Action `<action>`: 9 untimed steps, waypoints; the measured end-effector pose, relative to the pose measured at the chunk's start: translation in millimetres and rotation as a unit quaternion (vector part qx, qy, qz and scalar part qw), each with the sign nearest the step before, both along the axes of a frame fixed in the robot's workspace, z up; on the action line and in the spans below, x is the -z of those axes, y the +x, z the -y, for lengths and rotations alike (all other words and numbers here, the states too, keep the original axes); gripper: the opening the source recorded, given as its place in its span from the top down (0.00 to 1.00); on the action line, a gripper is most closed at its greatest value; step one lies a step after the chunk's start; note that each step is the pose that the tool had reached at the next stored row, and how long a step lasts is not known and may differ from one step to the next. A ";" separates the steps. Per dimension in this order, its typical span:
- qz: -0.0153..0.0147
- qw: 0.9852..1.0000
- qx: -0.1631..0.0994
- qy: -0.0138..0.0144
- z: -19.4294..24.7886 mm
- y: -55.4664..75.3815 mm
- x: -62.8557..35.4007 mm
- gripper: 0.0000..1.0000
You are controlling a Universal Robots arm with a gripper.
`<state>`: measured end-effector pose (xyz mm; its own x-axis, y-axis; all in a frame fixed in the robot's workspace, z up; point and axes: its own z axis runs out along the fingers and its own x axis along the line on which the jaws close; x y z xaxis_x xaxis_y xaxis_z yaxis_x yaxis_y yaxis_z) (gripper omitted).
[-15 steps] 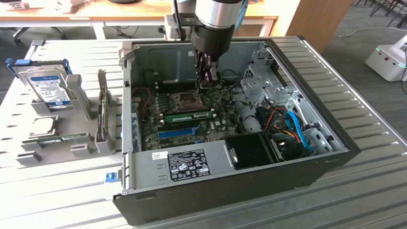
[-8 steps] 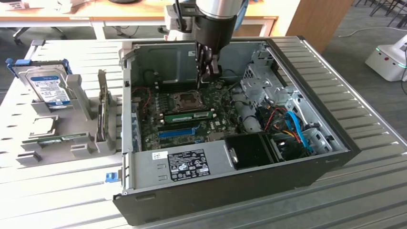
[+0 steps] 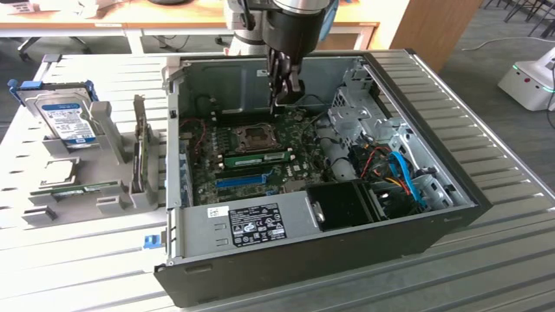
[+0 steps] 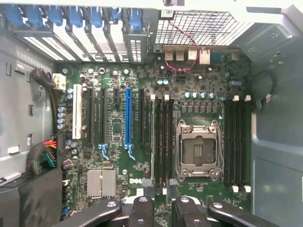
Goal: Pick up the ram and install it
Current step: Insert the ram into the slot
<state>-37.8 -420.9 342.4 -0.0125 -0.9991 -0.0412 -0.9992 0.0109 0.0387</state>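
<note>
The ram (image 3: 257, 158) is a long green stick that sits on edge in a motherboard slot, between the blue slot (image 3: 238, 181) and the CPU socket (image 3: 257, 135). The wrist view catches the ram (image 4: 152, 137) edge-on as a thin pale strip beside the black memory slots. My gripper (image 3: 286, 97) hangs inside the open computer case (image 3: 451, 214), above the board and apart from the ram. Its two dark fingertips (image 4: 147, 185) stand apart, so the gripper (image 4: 159, 187) is open with nothing between them.
On the exterior view's left, a grey holder (image 3: 104, 201) carries a silver hard drive with a blue label (image 3: 69, 120) and another green board (image 3: 87, 190). Drive cages and blue and orange cables (image 3: 403, 175) fill the case's right side. A white machine (image 3: 529, 81) stands far right.
</note>
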 end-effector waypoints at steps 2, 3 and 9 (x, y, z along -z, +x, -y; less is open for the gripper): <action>0.000 1.000 0.000 0.000 0.0 0.0 -1.1 0.75; 0.000 1.000 0.000 0.000 0.0 0.0 -1.1 0.75; 0.000 1.000 0.000 0.000 0.0 0.0 -5.4 0.75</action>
